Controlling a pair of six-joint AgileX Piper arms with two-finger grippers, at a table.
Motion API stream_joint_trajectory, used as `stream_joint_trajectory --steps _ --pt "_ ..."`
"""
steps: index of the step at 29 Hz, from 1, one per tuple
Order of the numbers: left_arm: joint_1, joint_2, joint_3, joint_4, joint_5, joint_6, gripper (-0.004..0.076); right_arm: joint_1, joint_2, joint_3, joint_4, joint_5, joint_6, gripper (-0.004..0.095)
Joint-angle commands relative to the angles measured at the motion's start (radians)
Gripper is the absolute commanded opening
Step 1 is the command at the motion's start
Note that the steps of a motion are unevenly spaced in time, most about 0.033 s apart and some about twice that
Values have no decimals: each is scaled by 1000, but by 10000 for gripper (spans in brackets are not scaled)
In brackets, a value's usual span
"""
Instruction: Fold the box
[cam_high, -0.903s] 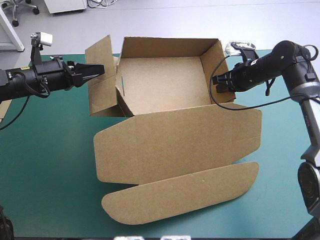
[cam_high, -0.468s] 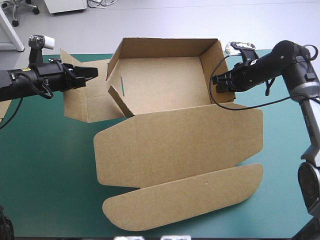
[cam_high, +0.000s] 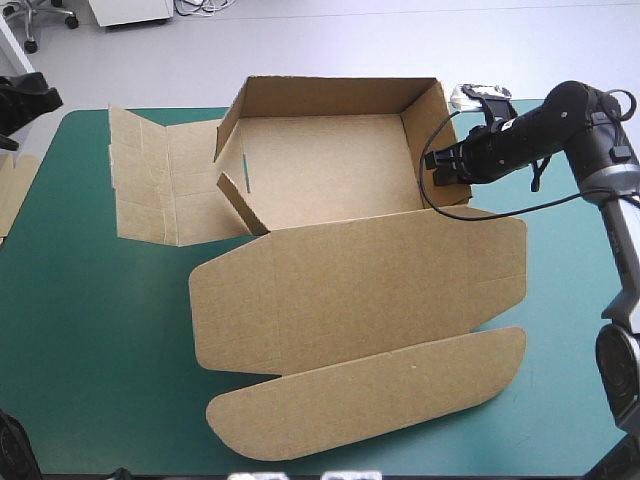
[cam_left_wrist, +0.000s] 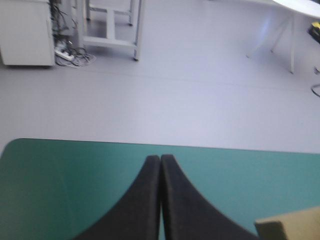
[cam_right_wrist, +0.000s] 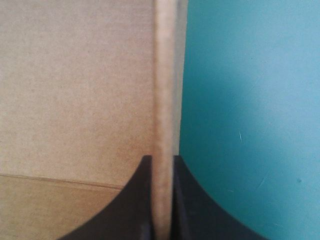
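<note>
The box (cam_high: 330, 170) sits mid-table on the teal-green cover (cam_high: 90, 330), only half raised: its far wall and right wall (cam_right_wrist: 162, 75) stand, its left panel (cam_high: 165, 185) leans out partly raised from the box's left side, and the lid (cam_high: 360, 285) lies flat on the box's near side. The main risk, as I judge it, is that the box has one anchor. If the right arm pushes or drags, the light board may slide or pivot on the cover, or the pinched wall may crease. A short flap (cam_high: 232, 195) at the box's near-left corner leans inward and could block the left panel as it comes up.

The right gripper (cam_right_wrist: 161, 162) reaches in slanting steeply down from the box's right, its black fingers clamped on the right wall's top edge, one inside the box and one outside. The left gripper (cam_left_wrist: 160, 159) is well off the box's far-left side, pressed closed on nothing, so it must open before taking the panel
</note>
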Motion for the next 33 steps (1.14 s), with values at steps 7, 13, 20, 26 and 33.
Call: stream_joint_trajectory --steps 7,13,20,26,33 --pt "62 120 -30 -43 63 -16 -10 4 -41 -29 71 -3 -2 -15" --pt "62 210 51 -50 56 -16 -10 4 -41 -29 71 -2 -2 -15" --pt "62 264 143 -191 140 26 -10 4 -41 -29 77 -2 -2 -15" --pt "25 268 244 -351 229 145 -10 4 -41 -29 88 -2 -7 -15" --pt "-112 268 278 -367 320 158 -10 4 -41 -29 94 -2 -9 -15"
